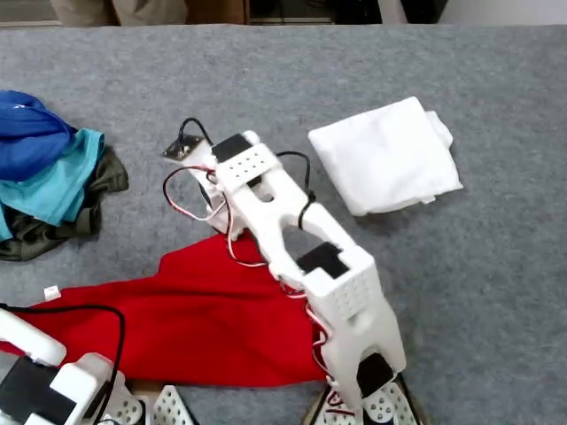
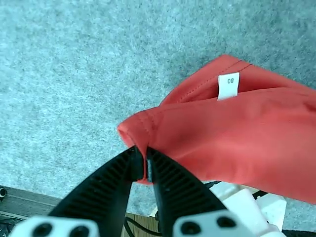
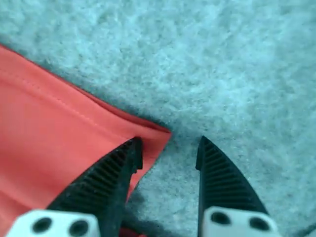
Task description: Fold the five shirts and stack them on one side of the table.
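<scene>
Red shirt [image 1: 195, 328] pinched in left end effector [image 2: 143, 160]; right end effector [image 3: 169, 148] spread; folded white shirt [image 1: 385, 159] beyond.

Matt smooth cloth: red shirt [image 2: 237, 133]; folded white shirt [image 1: 385, 159] at 2 o'clock. Rough grey felt-like pile: table cover [image 1: 266, 80]. Black ribbed matt plastic: right gripper [image 3: 170, 140] fingers [image 3: 111, 177]. White plastic, possibly semi-gloss: arm shell [image 1: 266, 190].

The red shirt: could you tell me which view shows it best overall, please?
The high view: the red shirt lies spread on the table, partly under an arm. The left wrist view shows an edge pinched in the left gripper, near its white label; the right wrist view shows a corner at the open right gripper.
</scene>
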Robot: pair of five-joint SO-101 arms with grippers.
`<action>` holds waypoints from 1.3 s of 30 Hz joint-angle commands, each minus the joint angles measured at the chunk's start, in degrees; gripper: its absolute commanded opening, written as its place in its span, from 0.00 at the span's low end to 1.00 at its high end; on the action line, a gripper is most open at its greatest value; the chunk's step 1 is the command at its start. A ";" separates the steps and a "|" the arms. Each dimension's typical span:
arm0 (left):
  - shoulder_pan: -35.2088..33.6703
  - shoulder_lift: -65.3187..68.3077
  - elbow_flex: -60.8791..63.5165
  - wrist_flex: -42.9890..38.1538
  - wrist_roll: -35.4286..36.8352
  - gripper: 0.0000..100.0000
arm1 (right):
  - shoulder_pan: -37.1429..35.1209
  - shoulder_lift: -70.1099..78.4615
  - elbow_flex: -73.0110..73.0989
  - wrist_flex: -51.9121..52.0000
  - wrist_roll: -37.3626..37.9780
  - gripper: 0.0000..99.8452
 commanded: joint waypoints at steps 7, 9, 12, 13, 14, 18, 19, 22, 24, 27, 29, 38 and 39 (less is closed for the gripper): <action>0.62 -0.22 -0.09 -0.53 0.53 0.02 | -3.38 3.21 -3.03 -1.14 -2.99 0.19; 0.62 -0.22 -0.09 -0.62 0.53 0.02 | -4.35 3.30 -3.03 -1.14 -2.99 0.19; 0.62 -0.22 0.00 -2.02 0.70 0.02 | -5.14 3.47 -3.03 -1.14 -2.99 0.17; 0.53 -0.22 0.00 -2.55 0.70 0.02 | -5.14 3.47 -3.03 -1.14 -2.99 0.14; 0.44 -0.22 0.00 -3.08 0.70 0.02 | -5.05 3.56 -3.03 -1.14 -2.99 0.11; 0.35 -0.22 0.00 -3.25 0.70 0.02 | -4.97 3.65 -2.77 -1.05 -2.99 0.00; 0.35 -0.22 0.00 -3.16 0.70 0.02 | -4.97 3.65 -2.59 -1.05 -2.99 0.01; 0.35 -0.22 0.00 -3.16 0.70 0.02 | -5.14 3.65 -2.42 -0.97 -2.99 0.00; 0.35 -0.22 0.00 -3.16 0.70 0.02 | -4.97 3.65 -2.51 -0.97 -2.99 0.00; 0.35 -0.40 -0.09 -3.16 0.70 0.02 | -4.88 3.38 -2.77 -0.88 -2.99 0.00; 0.35 -0.57 -0.26 -3.08 0.70 0.02 | -4.53 3.12 -4.00 0.09 -2.99 0.00; 1.93 -0.84 -3.52 -3.08 0.88 0.02 | 1.63 -7.16 -22.55 11.96 -2.55 0.00; 2.20 -0.84 -5.45 -2.90 1.05 0.02 | 2.51 -8.92 -25.63 13.45 -2.55 0.00</action>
